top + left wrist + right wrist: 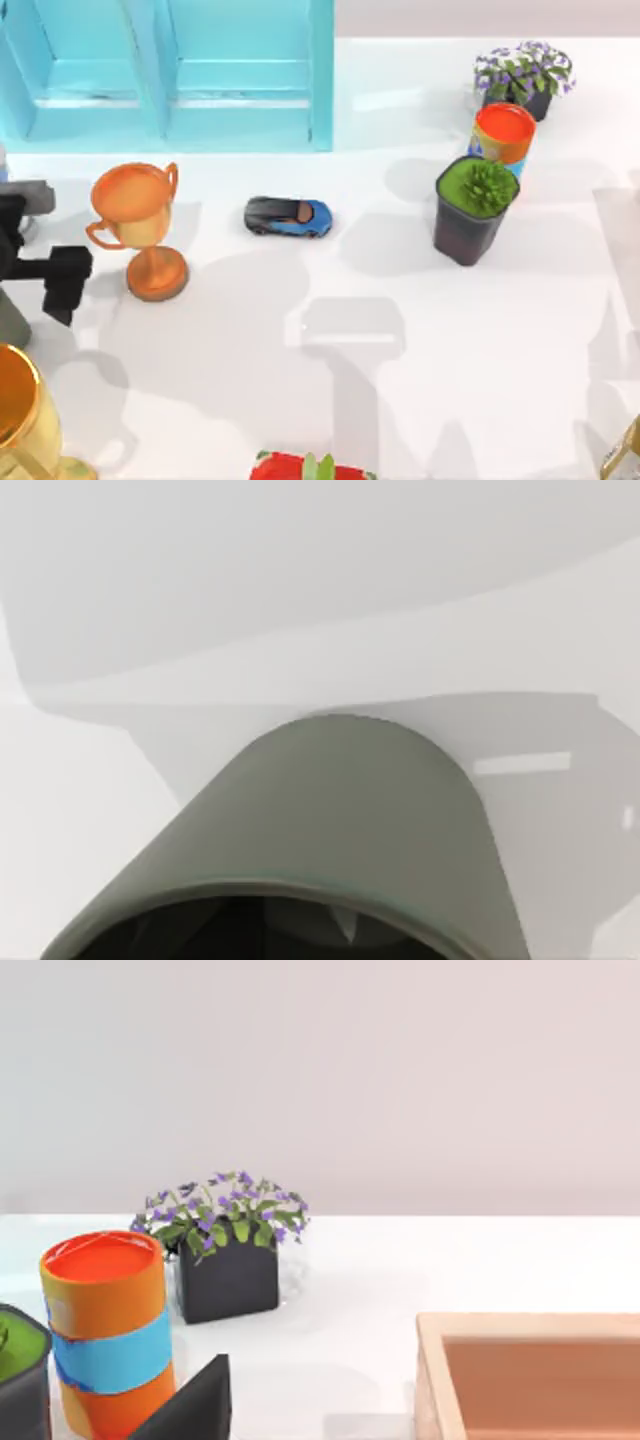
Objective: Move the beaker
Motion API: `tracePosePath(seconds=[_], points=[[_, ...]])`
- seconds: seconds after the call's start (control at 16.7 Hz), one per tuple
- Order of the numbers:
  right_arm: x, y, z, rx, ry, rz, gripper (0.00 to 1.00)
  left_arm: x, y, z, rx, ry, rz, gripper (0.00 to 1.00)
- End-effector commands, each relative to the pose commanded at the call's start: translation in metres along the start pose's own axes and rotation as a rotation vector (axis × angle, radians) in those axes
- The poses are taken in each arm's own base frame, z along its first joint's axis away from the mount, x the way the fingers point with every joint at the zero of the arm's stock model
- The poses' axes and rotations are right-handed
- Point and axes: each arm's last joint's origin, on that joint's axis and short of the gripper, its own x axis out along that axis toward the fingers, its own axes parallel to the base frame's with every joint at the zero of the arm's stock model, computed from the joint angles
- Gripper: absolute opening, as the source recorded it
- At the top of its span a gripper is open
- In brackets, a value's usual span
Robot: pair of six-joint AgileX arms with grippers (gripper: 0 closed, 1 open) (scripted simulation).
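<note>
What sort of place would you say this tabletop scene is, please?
Probably a rendered test bench rather than a real room: a plain white table strewn with unrelated props, such as a trophy, a toy car and potted plants, with a pale blue cabinet behind.

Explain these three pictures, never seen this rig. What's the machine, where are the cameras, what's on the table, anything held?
It is a simulated pair of AgileX arms at a white table. The top view looks down at a slant: the left gripper sits at the table's left edge beside an orange trophy. Further right are a toy car, a square pot with a green plant, an orange-topped can and a purple flower pot. The left wrist view, from that arm's camera, shows the beaker very close; whether it is gripped I cannot tell. The right wrist view looks across the can and flowers.
</note>
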Motion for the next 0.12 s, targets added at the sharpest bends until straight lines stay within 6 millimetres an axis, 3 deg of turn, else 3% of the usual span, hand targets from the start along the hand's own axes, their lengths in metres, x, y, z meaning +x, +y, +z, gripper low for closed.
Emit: tracePosePath(seconds=[0.12], points=[[0.0, 0.0, 0.0, 0.0, 0.0, 0.0, 1.0, 0.0, 0.0, 0.0, 0.0, 0.0, 0.0, 1.0]])
